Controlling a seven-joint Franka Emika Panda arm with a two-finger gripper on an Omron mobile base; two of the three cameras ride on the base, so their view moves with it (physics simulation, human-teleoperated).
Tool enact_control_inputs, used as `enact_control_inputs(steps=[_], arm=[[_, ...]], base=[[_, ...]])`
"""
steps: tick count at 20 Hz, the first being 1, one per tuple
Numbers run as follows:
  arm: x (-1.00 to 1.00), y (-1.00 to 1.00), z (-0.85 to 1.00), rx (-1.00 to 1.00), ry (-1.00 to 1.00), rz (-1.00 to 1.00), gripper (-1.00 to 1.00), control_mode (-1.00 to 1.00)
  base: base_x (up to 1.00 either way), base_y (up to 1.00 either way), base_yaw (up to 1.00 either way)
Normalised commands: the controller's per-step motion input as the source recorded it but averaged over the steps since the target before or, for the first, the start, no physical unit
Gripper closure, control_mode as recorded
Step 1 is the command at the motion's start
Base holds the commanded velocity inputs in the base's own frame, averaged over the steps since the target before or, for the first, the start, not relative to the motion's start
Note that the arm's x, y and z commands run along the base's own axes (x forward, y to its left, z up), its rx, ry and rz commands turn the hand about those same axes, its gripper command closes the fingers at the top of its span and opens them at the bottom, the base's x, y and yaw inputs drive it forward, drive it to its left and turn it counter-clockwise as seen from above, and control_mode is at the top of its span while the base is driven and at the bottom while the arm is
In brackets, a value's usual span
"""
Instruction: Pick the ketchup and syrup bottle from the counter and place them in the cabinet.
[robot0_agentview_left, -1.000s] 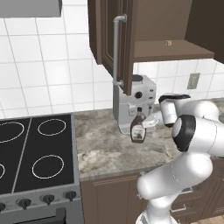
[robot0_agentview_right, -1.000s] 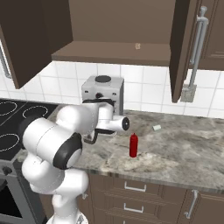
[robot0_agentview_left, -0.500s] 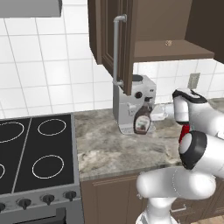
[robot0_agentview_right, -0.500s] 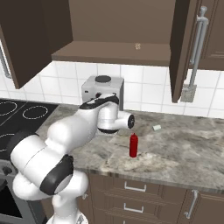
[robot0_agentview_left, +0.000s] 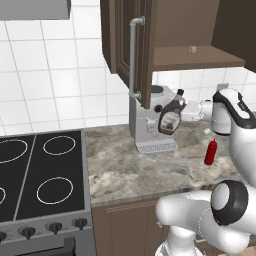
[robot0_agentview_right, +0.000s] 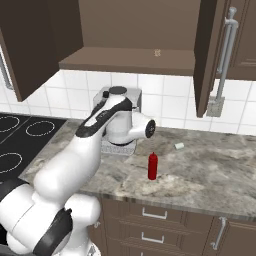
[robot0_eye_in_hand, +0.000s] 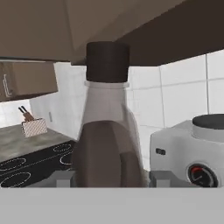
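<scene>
The dark brown syrup bottle (robot0_agentview_left: 169, 119) hangs tilted in the air in front of the grey appliance, with my gripper (robot0_agentview_left: 182, 113) shut on its body from the right. In the hand view the syrup bottle (robot0_eye_in_hand: 107, 135) stands close up between my fingers (robot0_eye_in_hand: 62, 178), dark cap on top. The slim red ketchup (robot0_agentview_left: 210, 152) stands upright on the marble counter (robot0_agentview_left: 125, 172), to the right of and below the held bottle; the ketchup (robot0_agentview_right: 153, 166) is also plain in the right base view. The open cabinet's shelf (robot0_agentview_left: 196, 58) lies above the bottle, its door with the silver handle (robot0_agentview_left: 133, 57) swung out.
A grey appliance (robot0_agentview_left: 149, 131) sits against the tiled wall just behind the bottle. The black stovetop (robot0_agentview_left: 35, 175) fills the left of the counter. A small pale object (robot0_agentview_right: 179, 146) lies near the wall. Another cabinet door (robot0_agentview_right: 227, 50) hangs at the right.
My arm has swung up and to the right, carrying the syrup bottle from just above the counter to the level of the appliance's top. The ketchup has stayed put.
</scene>
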Motion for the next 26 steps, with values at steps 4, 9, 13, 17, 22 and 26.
enact_control_inputs(steps=[4, 9, 13, 17, 22, 26], arm=[[-0.15, -0.16, 1.0, 0.0, -0.15, -0.15, 1.0, -1.0], [-0.17, -0.15, 1.0, 0.0, -0.14, -0.17, 1.0, -1.0], [-0.22, -0.18, 1.0, 0.0, -0.14, -0.17, 1.0, -1.0], [-0.11, -0.03, 0.92, 0.0, -0.16, -0.12, 1.0, -1.0], [0.0, 0.13, 0.57, -0.03, -0.06, -0.1, 1.0, -1.0], [0.12, 0.29, 0.33, -0.07, 0.01, -0.16, 1.0, -1.0]], base=[[0.0, 0.0, 0.0], [0.0, 0.0, 0.0], [0.0, 0.0, 0.0], [0.0, 0.0, 0.0], [0.0, 0.0, 0.0], [0.0, 0.0, 0.0]])
